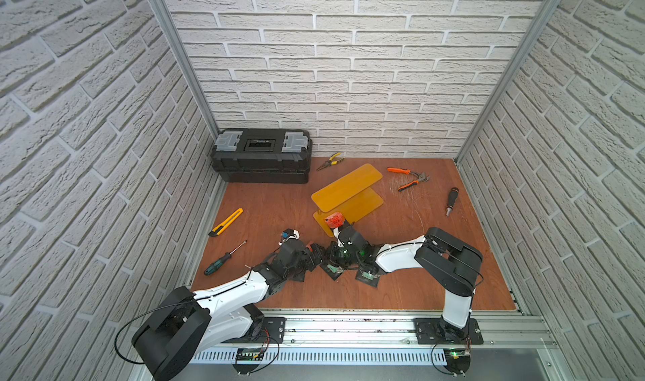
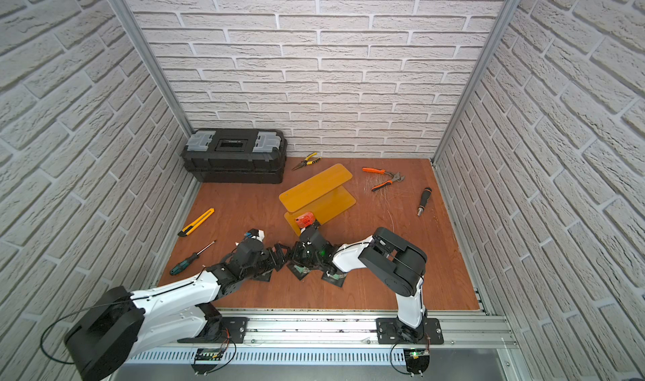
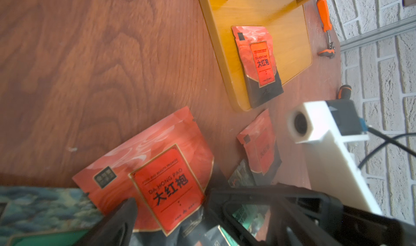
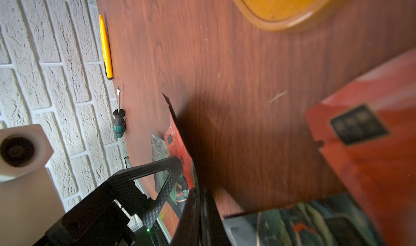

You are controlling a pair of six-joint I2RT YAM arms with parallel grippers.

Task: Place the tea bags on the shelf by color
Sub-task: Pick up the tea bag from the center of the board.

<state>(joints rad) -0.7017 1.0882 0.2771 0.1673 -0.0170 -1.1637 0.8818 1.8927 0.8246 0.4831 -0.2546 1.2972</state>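
Observation:
The amber shelf [image 1: 345,192] stands mid-table, with one red tea bag [image 3: 256,60] on its lower plate [image 3: 220,53], overhanging the near edge. My right gripper [image 4: 199,190] is shut on a second red tea bag [image 4: 179,148], held tilted up just above the table and seen edge-on; the left wrist view shows that held bag [image 3: 258,143] too. My left gripper [image 3: 173,202] is open and turned on its side, with a third red tea bag [image 3: 157,177] lying on the table in front of it. Green tea bags [image 1: 334,273] [image 1: 367,278] lie under the two wrists, partly hidden.
A black toolbox [image 1: 261,154] sits at the back left. Yellow-handled pliers [image 1: 331,160], orange pliers [image 1: 408,178] and a black driver [image 1: 452,200] lie around the shelf. A yellow utility knife [image 1: 226,221] and a green screwdriver [image 1: 223,259] lie on the left. The two grippers nearly touch.

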